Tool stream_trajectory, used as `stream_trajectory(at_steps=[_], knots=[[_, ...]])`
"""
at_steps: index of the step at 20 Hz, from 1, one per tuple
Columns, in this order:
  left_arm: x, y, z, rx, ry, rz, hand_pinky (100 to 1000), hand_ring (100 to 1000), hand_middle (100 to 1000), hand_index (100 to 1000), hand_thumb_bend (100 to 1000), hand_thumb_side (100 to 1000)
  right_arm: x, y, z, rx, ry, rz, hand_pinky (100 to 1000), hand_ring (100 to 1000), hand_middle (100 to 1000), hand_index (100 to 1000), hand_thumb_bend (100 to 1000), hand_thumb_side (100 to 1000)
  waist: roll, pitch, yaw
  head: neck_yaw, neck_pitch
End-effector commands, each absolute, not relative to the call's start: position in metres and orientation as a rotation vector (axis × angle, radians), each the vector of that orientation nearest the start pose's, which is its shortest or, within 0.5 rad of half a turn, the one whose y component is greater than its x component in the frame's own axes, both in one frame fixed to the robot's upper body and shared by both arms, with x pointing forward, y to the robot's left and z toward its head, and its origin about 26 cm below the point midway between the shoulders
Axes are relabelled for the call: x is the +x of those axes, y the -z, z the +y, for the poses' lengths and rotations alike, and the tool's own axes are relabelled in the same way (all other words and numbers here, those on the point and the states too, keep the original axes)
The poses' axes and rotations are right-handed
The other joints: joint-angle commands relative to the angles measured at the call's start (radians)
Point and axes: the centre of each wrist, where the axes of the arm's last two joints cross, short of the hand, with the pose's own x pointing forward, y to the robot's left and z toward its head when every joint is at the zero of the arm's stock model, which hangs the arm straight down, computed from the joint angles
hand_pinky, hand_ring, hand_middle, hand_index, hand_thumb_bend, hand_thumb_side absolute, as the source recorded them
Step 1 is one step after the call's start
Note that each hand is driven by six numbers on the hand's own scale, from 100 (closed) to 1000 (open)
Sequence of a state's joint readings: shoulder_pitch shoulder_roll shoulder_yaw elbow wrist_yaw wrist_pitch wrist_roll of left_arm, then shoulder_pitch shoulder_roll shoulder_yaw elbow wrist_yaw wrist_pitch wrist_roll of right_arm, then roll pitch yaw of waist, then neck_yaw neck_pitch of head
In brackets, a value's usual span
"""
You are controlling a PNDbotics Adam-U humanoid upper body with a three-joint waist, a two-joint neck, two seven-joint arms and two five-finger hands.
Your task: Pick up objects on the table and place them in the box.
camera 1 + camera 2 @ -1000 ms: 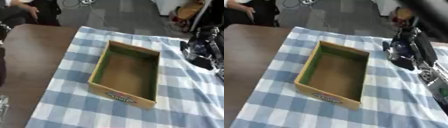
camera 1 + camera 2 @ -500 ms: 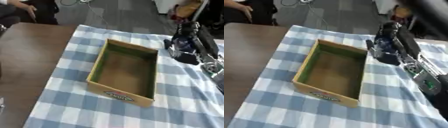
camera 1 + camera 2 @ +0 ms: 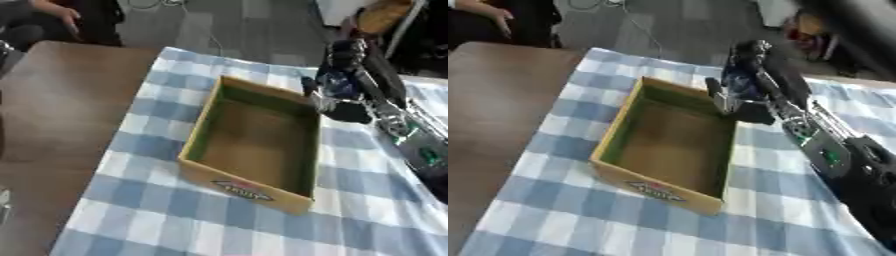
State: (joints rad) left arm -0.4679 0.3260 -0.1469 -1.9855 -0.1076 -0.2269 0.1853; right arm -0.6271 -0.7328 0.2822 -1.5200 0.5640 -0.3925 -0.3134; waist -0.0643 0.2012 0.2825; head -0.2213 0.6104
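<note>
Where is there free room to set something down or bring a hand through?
The box shows bare floor inside. Bare cloth lies left of it and in front, toward the near edge. The wooden table on the far left is bare too. It is crowded at the box's far right rim, where the right hand hangs.

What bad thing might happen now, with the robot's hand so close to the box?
The right hand, its fingers curled round something blue, is at the far right corner of the open cardboard box. If it lets go too soon, the blue thing may land on the blue-and-white checked cloth instead. The hand might also bump the box's wall and push the box askew.
</note>
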Motion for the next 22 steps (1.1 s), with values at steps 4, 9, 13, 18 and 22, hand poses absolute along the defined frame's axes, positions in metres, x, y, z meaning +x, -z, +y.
stream_trajectory(at_steps=[4, 9, 13, 18, 22], knots=[[0.307, -0.243, 0.201, -0.104, -0.496, 3.504, 791, 832, 1000, 889, 230, 938, 0.4, -0.224, -0.288, 1.114, 1.463, 2.874, 100, 100, 100, 107, 169, 426, 0.002, -0.006, 0.009, -0.014, 0.003], [0.308, -0.244, 0.198, -0.087, -0.491, 3.498, 791, 832, 1000, 889, 230, 938, 0.413, -0.219, -0.279, 1.104, 1.497, 2.858, 100, 100, 100, 106, 167, 427, 0.005, 0.0, 0.014, -0.013, 0.002], [0.308, -0.247, 0.196, -0.065, -0.48, 3.488, 791, 831, 1000, 889, 231, 937, 0.421, -0.216, -0.281, 1.128, 1.509, 2.84, 100, 100, 100, 107, 166, 428, 0.006, 0.006, 0.021, -0.009, -0.009], [0.308, -0.25, 0.193, -0.042, -0.472, 3.476, 790, 831, 1000, 889, 232, 936, 0.427, -0.21, -0.283, 1.153, 1.507, 2.839, 100, 100, 100, 109, 168, 441, 0.006, 0.013, 0.03, -0.013, -0.048], [0.308, -0.25, 0.192, -0.037, -0.474, 3.472, 790, 831, 1000, 889, 231, 936, 0.429, -0.211, -0.281, 1.159, 1.506, 2.793, 100, 100, 115, 203, 100, 693, 0.005, 0.014, 0.031, -0.009, -0.072]])
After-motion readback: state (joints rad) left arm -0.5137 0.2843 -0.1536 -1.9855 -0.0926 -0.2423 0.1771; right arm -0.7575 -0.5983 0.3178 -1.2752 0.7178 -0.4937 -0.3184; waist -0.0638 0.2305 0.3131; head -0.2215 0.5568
